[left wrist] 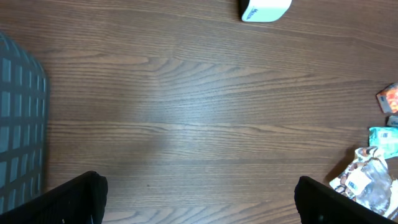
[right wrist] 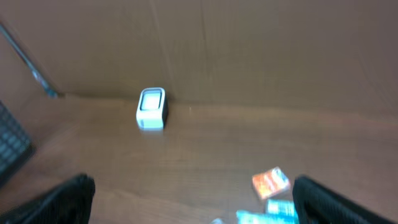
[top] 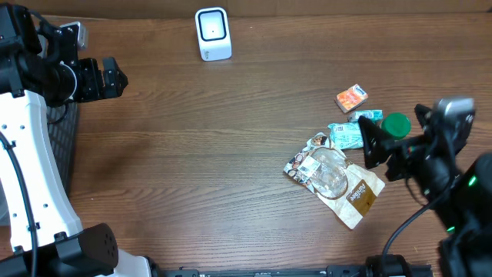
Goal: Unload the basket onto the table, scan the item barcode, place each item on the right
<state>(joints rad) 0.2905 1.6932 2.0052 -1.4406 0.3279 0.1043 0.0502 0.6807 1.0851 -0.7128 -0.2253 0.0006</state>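
A white barcode scanner [top: 213, 34] stands upright at the back of the wooden table, also in the left wrist view [left wrist: 264, 9] and the right wrist view [right wrist: 151, 107]. The items lie in a pile at the right: an orange packet [top: 351, 98] [right wrist: 270, 183], a teal packet [top: 346, 135] [left wrist: 384, 138], a green round lid [top: 397, 125] and a tan snack bag with a clear window. My right gripper [top: 370, 144] [right wrist: 196, 202] hovers open over the pile's right side, holding nothing. My left gripper [top: 117, 77] [left wrist: 199, 202] is open and empty at the far left.
A dark grid-sided bin [top: 65, 146] [left wrist: 18, 124] stands at the table's left edge under the left arm. A brown cardboard wall [right wrist: 249, 50] closes off the back of the table behind the scanner.
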